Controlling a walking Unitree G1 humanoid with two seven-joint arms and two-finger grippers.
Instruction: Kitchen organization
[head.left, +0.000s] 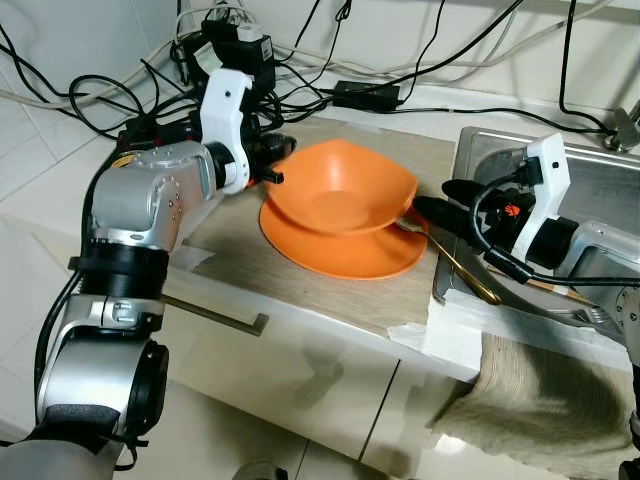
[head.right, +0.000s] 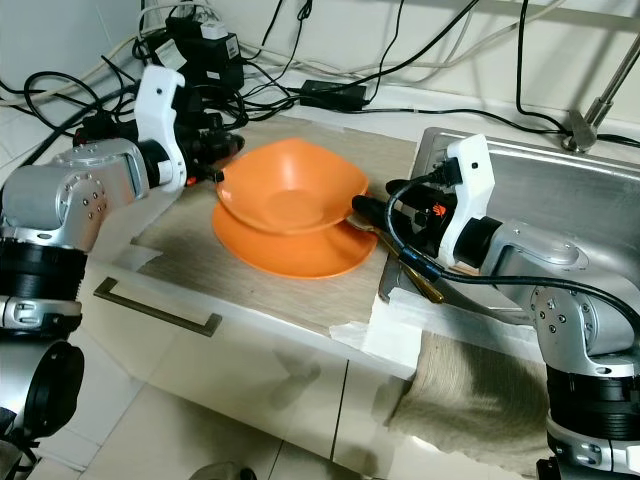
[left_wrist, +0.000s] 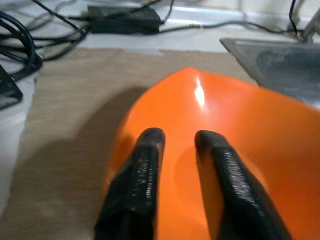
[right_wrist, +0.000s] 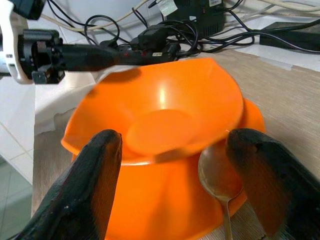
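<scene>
Bowl (head.left: 345, 185): your left gripper (left_wrist: 177, 145) is by its rim, not holding it; right gripper (right_wrist: 172, 165) spread wide near the spoon (right_wrist: 220, 182).

Left tool (head.left: 277, 160) nearly closed, arm bent inward; right tool (right_wrist: 170, 170) spread wide, reaching left.

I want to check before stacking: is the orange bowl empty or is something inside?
Empty: the orange bowl shows a bare inside. The spoon lies outside it, on the orange plate beneath.
</scene>
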